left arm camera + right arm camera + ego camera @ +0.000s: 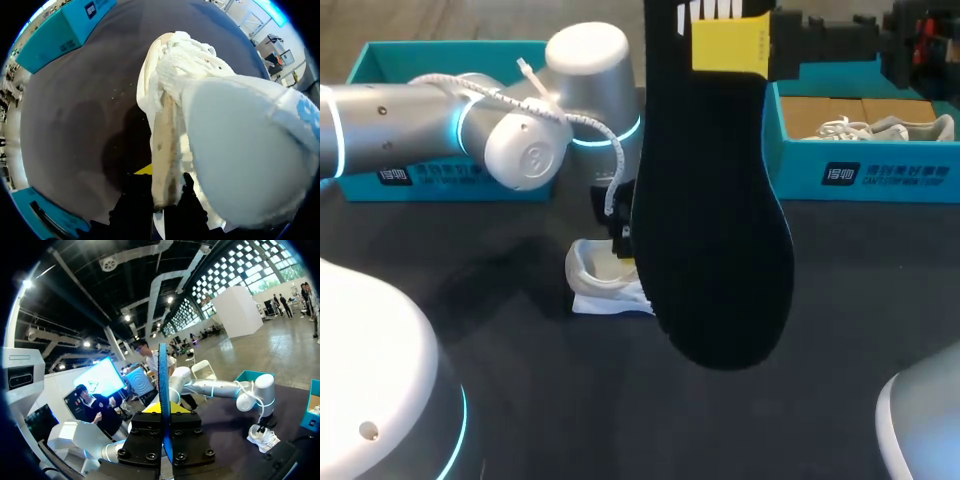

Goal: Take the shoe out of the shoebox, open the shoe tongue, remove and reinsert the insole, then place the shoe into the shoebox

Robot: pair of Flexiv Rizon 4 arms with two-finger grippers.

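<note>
**Right arm holding the insole aloft, left arm gripping the shoe**

The right arm (840,40) is coming in from the far right and holding the black insole (720,230) up, well above the tabletop (520,400). The insole is hanging lengthwise, with its broad rounded end lowest. The right jaws are clamping its upper end, and one yellow fingertip (730,45) is lying flat against it. In the right wrist view the insole (163,375) is showing edge-on, pinched from both sides.

The left arm (420,130) is reaching in from the left, down to the white shoe (595,280). The shoe is sitting on the tabletop near the middle, outside both boxes and partly hidden behind the insole. In the left wrist view the left jaws are closing on an edge of the shoe (240,150), one finger on each side of it. The laces (190,60) are bunching up ahead of them.

Two teal boxes are standing along the far edge. The left box (450,180) is lying behind the left arm. The right box (865,175) is holding a second shoe (890,128).
</note>
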